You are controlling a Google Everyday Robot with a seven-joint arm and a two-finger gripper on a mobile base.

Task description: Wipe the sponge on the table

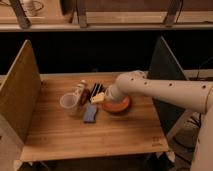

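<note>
The blue sponge (90,113) lies flat on the light wooden table (85,137), just right of the clear cup (69,102). My white arm reaches in from the right, and its gripper (101,96) hangs just above and to the right of the sponge, apart from it, beside the black-and-white striped block (96,90). The arm's wrist covers most of the gripper.
An orange-red bowl (119,105) sits right of the sponge, partly under the arm. A small bottle (81,91) lies behind the cup. Upright side panels stand at the left (20,92) and right (165,75). Bare wood stretches toward the front edge.
</note>
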